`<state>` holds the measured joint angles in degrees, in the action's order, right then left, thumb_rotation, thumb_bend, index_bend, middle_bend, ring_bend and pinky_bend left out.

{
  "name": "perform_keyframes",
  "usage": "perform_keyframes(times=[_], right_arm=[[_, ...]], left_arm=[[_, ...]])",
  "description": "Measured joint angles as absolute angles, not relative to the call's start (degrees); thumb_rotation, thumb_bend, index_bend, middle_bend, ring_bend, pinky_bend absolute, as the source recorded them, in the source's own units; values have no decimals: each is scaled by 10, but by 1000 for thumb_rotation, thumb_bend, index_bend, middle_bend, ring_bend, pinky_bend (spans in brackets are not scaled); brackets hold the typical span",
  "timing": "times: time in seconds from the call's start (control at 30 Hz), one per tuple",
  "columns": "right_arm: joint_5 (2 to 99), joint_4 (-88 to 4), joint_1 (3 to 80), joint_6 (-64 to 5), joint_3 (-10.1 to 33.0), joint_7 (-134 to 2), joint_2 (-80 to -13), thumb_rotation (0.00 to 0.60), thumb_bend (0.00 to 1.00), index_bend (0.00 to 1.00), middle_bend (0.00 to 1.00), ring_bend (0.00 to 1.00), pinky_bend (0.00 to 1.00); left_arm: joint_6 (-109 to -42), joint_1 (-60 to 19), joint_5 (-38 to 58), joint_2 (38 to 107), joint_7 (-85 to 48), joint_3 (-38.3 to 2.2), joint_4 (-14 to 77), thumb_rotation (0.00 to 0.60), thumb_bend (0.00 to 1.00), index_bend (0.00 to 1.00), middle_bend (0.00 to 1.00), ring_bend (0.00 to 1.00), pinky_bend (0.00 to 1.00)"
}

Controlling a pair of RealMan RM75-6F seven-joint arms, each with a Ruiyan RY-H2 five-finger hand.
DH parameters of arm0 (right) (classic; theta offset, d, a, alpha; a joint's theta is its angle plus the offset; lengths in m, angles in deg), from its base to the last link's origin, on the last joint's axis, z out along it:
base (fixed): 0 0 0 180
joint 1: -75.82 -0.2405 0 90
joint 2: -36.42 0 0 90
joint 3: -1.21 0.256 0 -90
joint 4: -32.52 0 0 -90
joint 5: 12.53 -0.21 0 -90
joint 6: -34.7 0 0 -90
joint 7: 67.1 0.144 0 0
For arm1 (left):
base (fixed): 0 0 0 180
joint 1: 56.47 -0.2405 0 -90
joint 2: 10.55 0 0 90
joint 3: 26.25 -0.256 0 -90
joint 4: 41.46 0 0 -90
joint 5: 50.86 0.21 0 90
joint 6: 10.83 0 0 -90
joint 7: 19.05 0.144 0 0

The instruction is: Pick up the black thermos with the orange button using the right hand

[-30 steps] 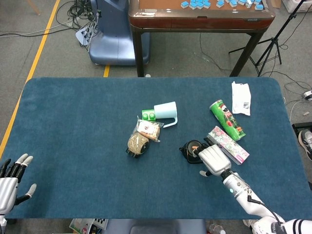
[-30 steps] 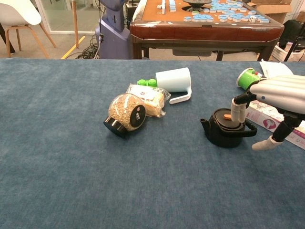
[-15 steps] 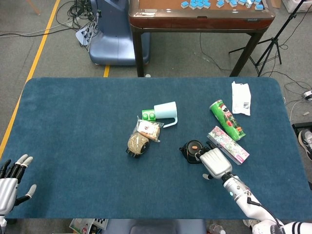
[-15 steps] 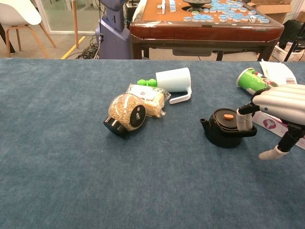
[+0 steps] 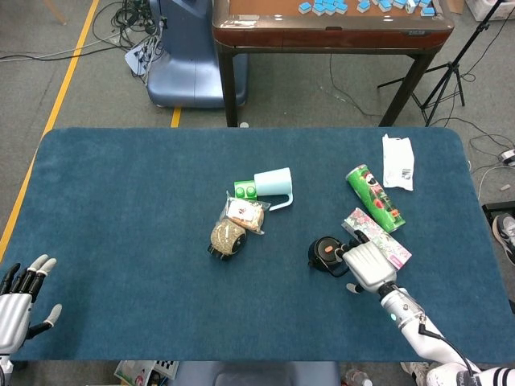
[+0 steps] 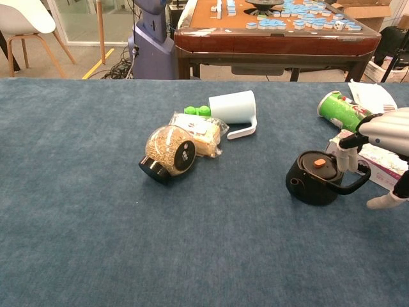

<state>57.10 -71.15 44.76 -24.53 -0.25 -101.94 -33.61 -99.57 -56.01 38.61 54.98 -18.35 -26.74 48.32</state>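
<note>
Dragged rather than lifted, the thermos now sits further toward the robot's right than a second ago, and it has turned so its spout faces down-left while the handle loop points at the right hand, which has drawn back with it. It stands upright on the table, low and squat, orange button on top, just beside the pink box and near the green can. From the chest view the right hand reaches from the edge of the frame with two fingertips hooked at the handle's upper end and the thumb hanging clear below; I cannot tell whether anything really clamps the handle, so I judge this contact, not a hold. The likeliest failure is more sliding: hooked fingers pull the pot sideways on the cloth instead of raising it, and it could shove into the box or tip onto its spout. If the lift starts from the handle alone, the round body may swing and slip off the fingers. Closing fingers and thumb around the handle or body first would reduce that risk. The left hand lies at the near left corner, fingers spread, holding nothing. Jar, snack bag and cup lie well apart to the left.
</note>
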Motion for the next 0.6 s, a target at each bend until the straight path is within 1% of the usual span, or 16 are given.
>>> perform_keyframes(times=[0.27,0.6], right_arm=[[608,-704,450,-237,-17,-1001,-335,600,17,453,453,326,111],[607,-691,457,-231,-24,-1003,-333,600,16,455,455,328,111]], left_arm=[[-997,-563,383,549,-183,-268,483,600,296,109,67,129,15],[-996,-562,384,551,-184,-268,482,600,296,109,68,129,15]])
